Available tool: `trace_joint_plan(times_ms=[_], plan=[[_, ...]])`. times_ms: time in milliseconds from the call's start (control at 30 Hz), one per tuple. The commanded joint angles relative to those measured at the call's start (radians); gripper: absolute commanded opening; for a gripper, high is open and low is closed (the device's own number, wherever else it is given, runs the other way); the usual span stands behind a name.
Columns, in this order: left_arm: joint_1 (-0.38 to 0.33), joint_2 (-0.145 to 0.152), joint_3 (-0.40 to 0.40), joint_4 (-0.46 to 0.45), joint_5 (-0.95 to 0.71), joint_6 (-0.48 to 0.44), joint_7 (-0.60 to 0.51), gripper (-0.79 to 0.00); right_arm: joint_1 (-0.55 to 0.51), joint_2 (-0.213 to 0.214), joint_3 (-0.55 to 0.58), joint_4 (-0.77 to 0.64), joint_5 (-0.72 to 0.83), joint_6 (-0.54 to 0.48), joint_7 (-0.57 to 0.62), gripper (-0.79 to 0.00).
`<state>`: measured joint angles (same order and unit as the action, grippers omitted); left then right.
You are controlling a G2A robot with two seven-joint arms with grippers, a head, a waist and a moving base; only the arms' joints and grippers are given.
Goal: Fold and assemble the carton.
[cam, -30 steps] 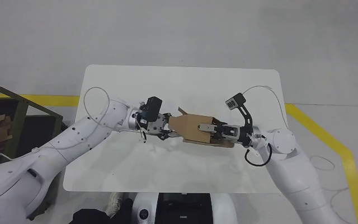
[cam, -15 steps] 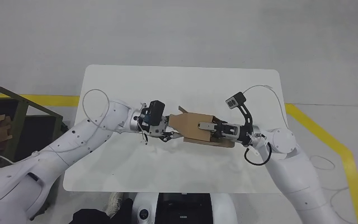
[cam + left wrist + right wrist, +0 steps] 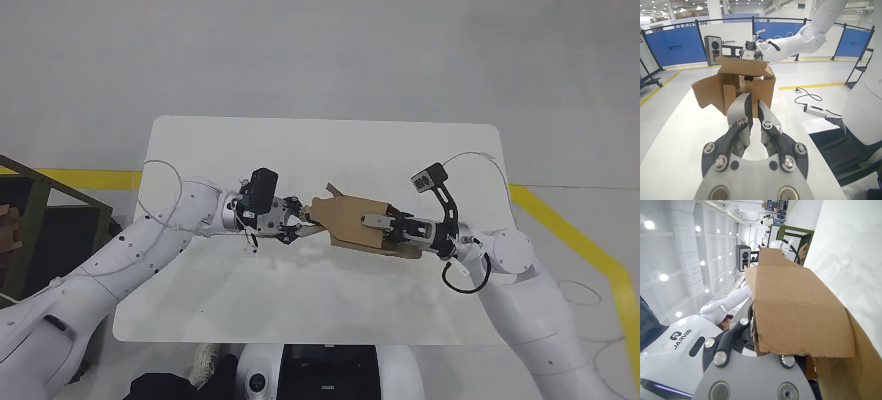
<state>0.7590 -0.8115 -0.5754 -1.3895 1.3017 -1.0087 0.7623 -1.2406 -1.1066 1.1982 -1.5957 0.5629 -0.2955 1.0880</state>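
- Carton [image 3: 345,215] at mid-table; table [image 3: 300,150] white, smooth and matt, with rounded corners; broad bare room along the far half, the near strip and out to both side edges.
- Left arm [image 3: 170,225]: glossy white shell, bent at the elbow, stretched well above the table from the left edge toward the middle, wrist level with the carton's open end.
- Right arm [image 3: 500,255]: same white shell, thin cable [image 3: 470,160] looped above it, forearm well above the table from the right, pointing at the carton's other end.
- Carton itself: brown corrugated board, boxy, part folded, open end facing the left gripper; one flap splayed sideways, another tilted up over the opening, a small tab folded inside; ragged torn edge beside the right wrist.
- Right gripper [image 3: 368,225]: clamped on the carton's upper panel, one finger flat on top, the other inside beneath.
- Left gripper [image 3: 753,103]: jaws nearly together, thin slit between ribbed black pads [image 3: 748,106], tips at the carton's near wall.
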Motion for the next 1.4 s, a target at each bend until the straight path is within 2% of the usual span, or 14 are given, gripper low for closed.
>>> trace_joint_plan(times_ms=[0, 100, 200, 267, 300, 367, 400, 767, 1100, 1367], plan=[[0.01, 0.002, -0.016, 0.011, -0.01, -0.004, 0.004, -0.64, -0.003, 0.001, 0.004, -0.001, 0.003, -0.001, 0.002, -0.785], [0.024, 0.004, -0.04, 0.033, -0.037, -0.001, 0.005, -0.646, -0.007, 0.002, 0.009, -0.003, 0.009, -0.004, 0.008, -0.785], [0.035, 0.003, -0.064, 0.052, -0.064, 0.009, 0.0, -0.616, -0.01, 0.003, 0.009, -0.004, 0.021, -0.002, 0.024, -0.785], [0.04, 0.002, -0.078, 0.063, -0.085, 0.016, -0.011, -0.539, -0.012, 0.003, 0.007, -0.005, 0.023, -0.001, 0.035, -0.785], [0.042, 0.001, -0.085, 0.067, -0.095, 0.018, -0.019, -0.449, -0.012, 0.003, 0.004, -0.006, 0.023, -0.001, 0.041, -0.785], [0.045, -0.001, -0.095, 0.073, -0.121, 0.016, -0.037, -0.123, -0.012, 0.003, -0.001, -0.01, 0.022, -0.001, 0.049, -0.785], [0.045, -0.003, -0.1, 0.074, -0.13, 0.016, -0.049, 0.0, -0.012, 0.003, -0.005, -0.011, 0.02, 0.0, 0.055, -0.785], [0.043, -0.028, -0.136, 0.079, -0.221, 0.018, -0.149, 0.0, 0.003, 0.0, -0.045, -0.026, -0.013, 0.011, 0.082, -0.785], [0.042, -0.052, -0.167, 0.124, -0.307, 0.001, -0.206, 0.0, 0.013, -0.001, -0.067, -0.036, -0.027, 0.02, 0.093, -0.785], [0.046, -0.07, -0.165, 0.088, -0.293, 0.005, -0.303, 0.0, 0.019, -0.002, -0.081, -0.042, -0.025, 0.026, 0.096, -0.785]])
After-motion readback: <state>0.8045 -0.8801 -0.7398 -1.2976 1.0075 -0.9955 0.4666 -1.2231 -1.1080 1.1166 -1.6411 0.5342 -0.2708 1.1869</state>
